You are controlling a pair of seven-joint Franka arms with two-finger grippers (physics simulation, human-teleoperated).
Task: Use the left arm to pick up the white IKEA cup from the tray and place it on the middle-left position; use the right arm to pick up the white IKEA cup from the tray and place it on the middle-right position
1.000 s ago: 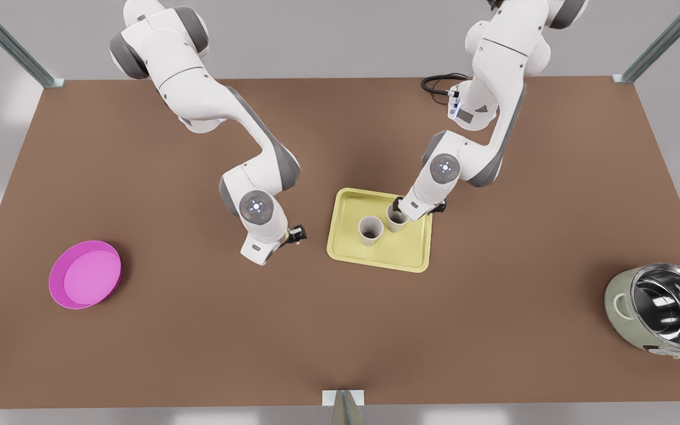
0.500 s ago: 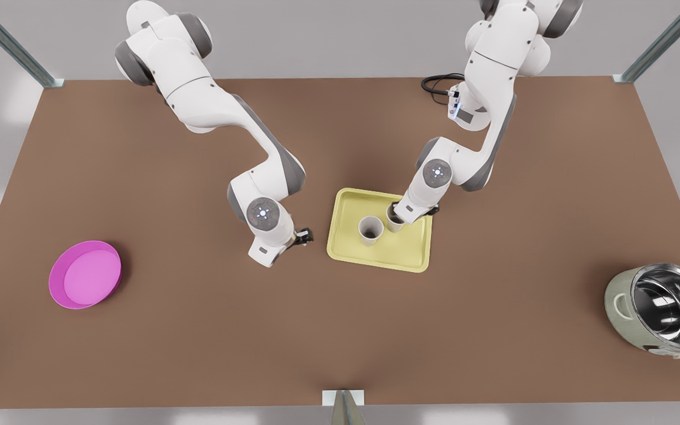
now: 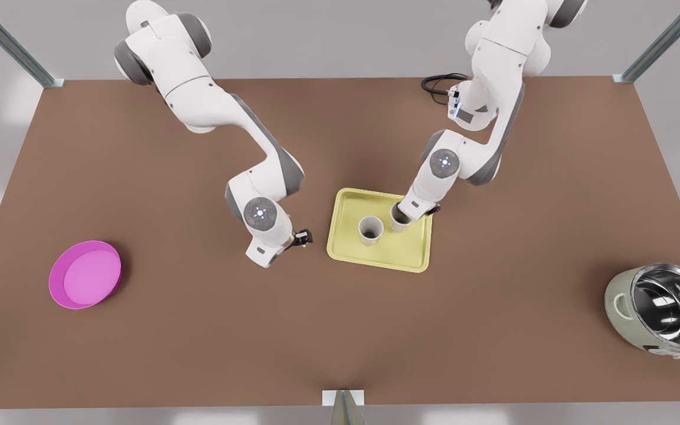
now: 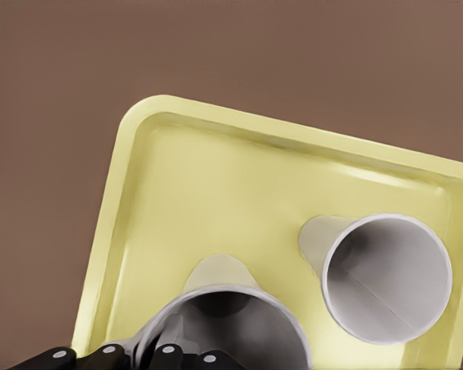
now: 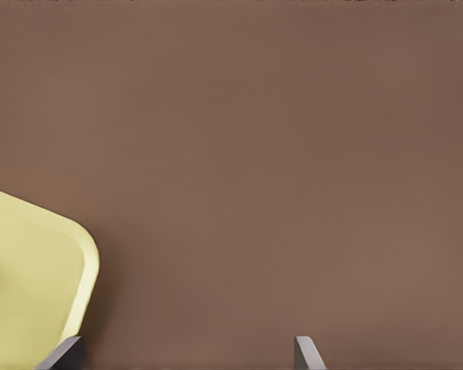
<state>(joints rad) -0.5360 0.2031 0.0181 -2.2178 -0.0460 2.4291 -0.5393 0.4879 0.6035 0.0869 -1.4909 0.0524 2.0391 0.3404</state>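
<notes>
Overhead front view with two wrist views. The brown counter (image 3: 198, 342) carries a pale yellow tray (image 3: 375, 254) at the centre of the frame.

Two white cups stand upright, mouths up, on the tray, close side by side but apart. Cup A (image 3: 370, 229) stands near the tray's middle. Cup B (image 3: 398, 224) stands to its right, toward the tray's upper right corner.

The left gripper (image 3: 404, 213) belongs to the arm on the front view's right and reaches down from the upper right of the frame. It sits directly over cup B and covers part of its rim. In the left wrist view, black parts of this gripper (image 4: 131, 358) lie along the frame's lower edge against the rim of cup B (image 4: 224, 324). Cup A (image 4: 386, 277) stands free at the lower right, on the tray (image 4: 208, 185). Whether this gripper is closed on cup B cannot be told.

The right gripper (image 3: 257, 255) belongs to the arm on the front view's left. It hangs over bare counter just left of the tray, touching neither cup. In the right wrist view its fingers (image 5: 305, 353) are spread wide, the gripper (image 5: 185, 354) has nothing between them, and brown counter (image 5: 255, 154) lies below. A rounded tray corner (image 5: 31, 285) shows at the lower left.

A round pink dish (image 3: 85, 274) lies at the left of the front view. A steel-lined pot (image 3: 664, 310) sits at the lower right. Both are well apart from the tray.
</notes>
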